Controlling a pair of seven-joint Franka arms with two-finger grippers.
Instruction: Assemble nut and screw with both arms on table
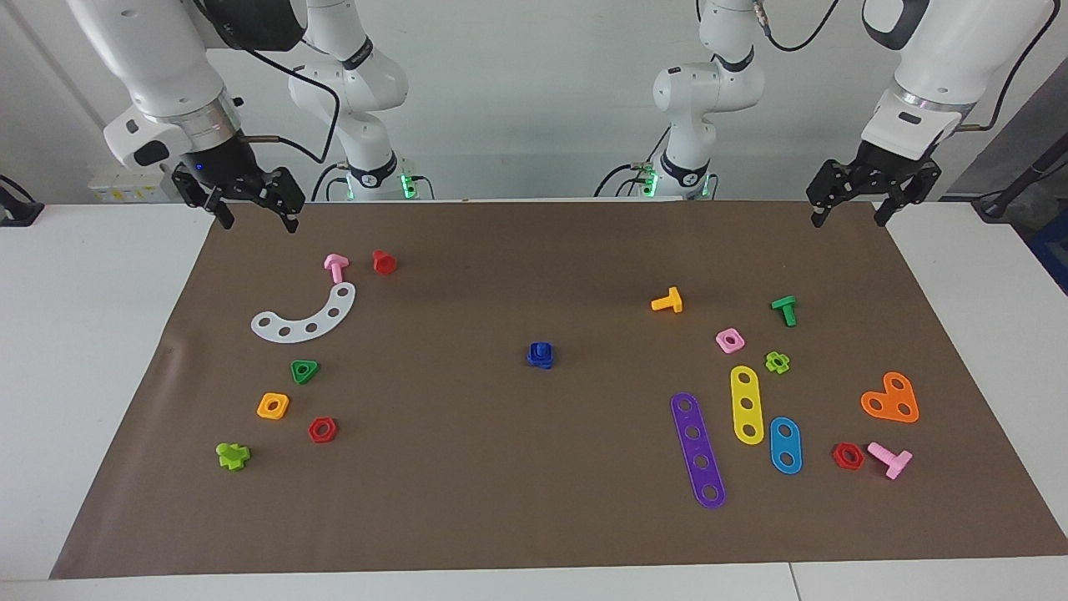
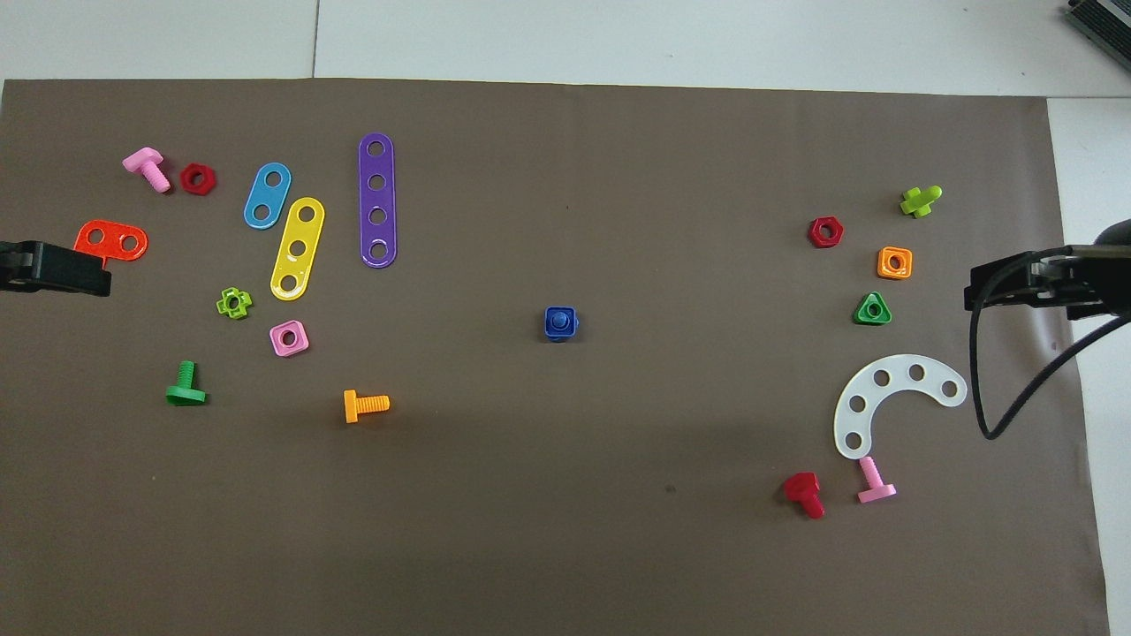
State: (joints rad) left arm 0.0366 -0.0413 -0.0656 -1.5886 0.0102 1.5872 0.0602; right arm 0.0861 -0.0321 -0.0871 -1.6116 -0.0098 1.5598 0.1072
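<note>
Two glossy white jointed arms with rounded shells: the left arm point(image 1: 934, 58) at the upper right of the facing view, the right arm point(image 1: 158, 67) at the upper left. Each wrist ends in a silver ring, then a black two-finger gripper with angular links; the right gripper point(image 1: 254, 213) shows a small blue light. Black cables loop along both arms. Green lights glow at the bases point(image 1: 405, 182).
</note>
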